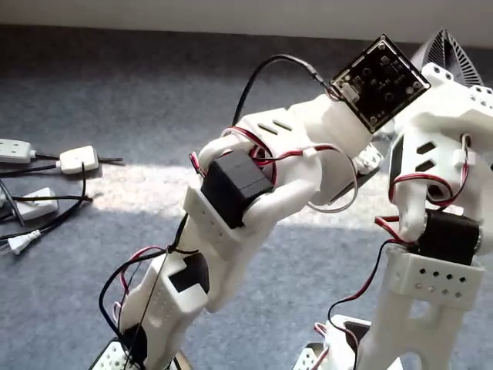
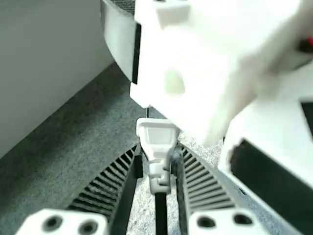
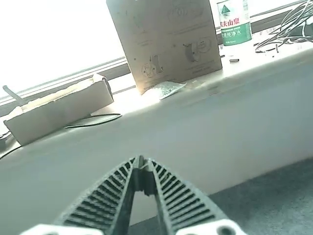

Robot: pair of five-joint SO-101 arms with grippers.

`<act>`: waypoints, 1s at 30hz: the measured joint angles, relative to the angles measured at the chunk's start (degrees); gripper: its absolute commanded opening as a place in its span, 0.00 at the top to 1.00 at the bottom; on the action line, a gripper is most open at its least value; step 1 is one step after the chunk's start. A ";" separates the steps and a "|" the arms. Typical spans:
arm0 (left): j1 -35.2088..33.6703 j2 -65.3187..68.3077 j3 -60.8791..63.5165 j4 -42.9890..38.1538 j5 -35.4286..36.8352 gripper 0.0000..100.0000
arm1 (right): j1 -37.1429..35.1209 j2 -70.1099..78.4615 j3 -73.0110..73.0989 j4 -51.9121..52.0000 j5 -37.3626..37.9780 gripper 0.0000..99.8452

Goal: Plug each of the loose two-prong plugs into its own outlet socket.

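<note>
In the left wrist view my left gripper (image 2: 155,169) is shut on a white two-prong plug (image 2: 155,139), and the plug's black cord (image 2: 161,215) runs back between the ribbed fingers. The blurred white body of the other arm (image 2: 220,63) sits right in front of the plug. My right gripper (image 3: 142,176) is raised and aimed at the wall, its ribbed fingers (image 3: 107,196) together at the tips. On the carpet at the far left lie white outlet sockets (image 1: 14,150) (image 1: 78,159) (image 1: 35,204) with black cords, and a loose white plug (image 1: 21,243).
Grey carpet (image 1: 115,92) covers the floor, meeting a pale wall (image 2: 44,63). On the window sill stand a cardboard box (image 3: 166,39), a bottle (image 3: 234,19) and a long flat box (image 3: 58,110). The left arm (image 1: 254,193) leans across toward the right arm (image 1: 439,223).
</note>
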 measured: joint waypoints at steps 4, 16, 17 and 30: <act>0.00 -0.44 0.00 0.00 -0.09 0.99 | 0.53 2.99 2.81 0.09 0.00 0.99; -0.53 -3.96 0.35 0.35 0.00 0.99 | 0.97 4.57 12.84 -0.62 -0.62 0.99; -0.53 -3.96 0.35 0.44 0.00 0.99 | 0.97 4.57 13.45 -0.62 -0.62 0.99; -1.23 -8.00 0.00 -0.18 0.00 0.99 | 1.67 -0.09 15.91 0.09 -0.44 0.99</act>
